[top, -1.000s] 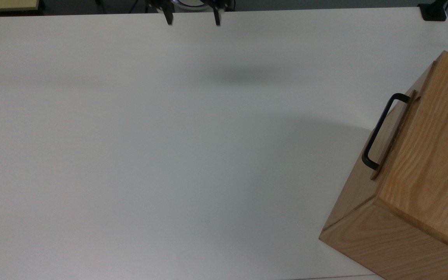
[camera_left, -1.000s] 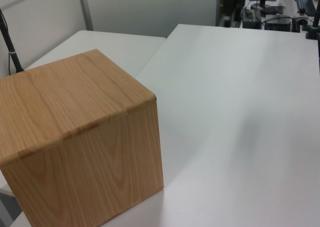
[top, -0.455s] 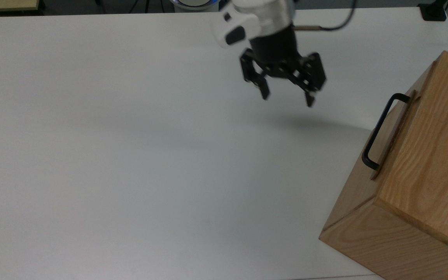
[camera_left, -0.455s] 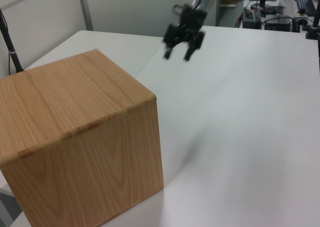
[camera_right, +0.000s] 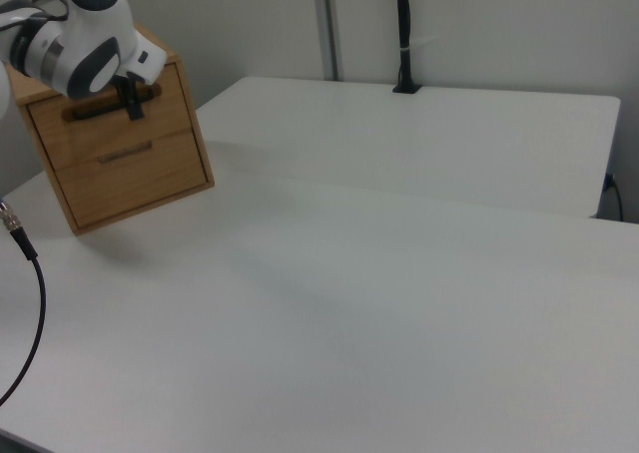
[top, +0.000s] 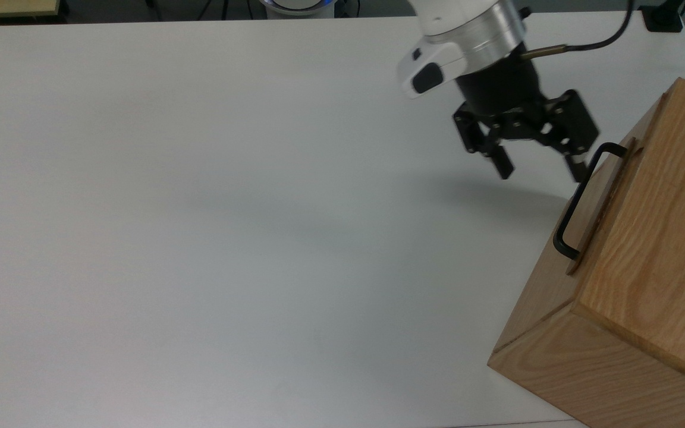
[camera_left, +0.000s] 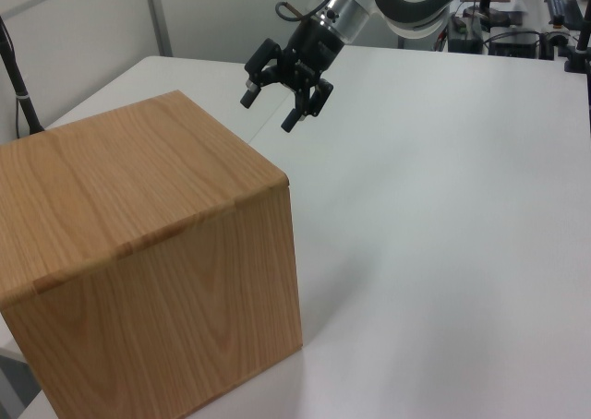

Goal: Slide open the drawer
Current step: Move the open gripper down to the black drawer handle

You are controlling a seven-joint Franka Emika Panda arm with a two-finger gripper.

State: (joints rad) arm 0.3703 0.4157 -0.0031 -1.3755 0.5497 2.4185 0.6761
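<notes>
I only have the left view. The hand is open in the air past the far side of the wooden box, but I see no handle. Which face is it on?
Observer: In the top view a black bar handle sits on the drawer front, the face turned away from your camera.
Operator: How near is the hand to it?
Observer: The hand is open beside the handle's upper end in the top view. One fingertip overlaps the bar there, and nothing is gripped yet.
Operator: Is the drawer out at all?
Observer: In the right view its front looks flush with the cabinet, not pulled out.
</notes>
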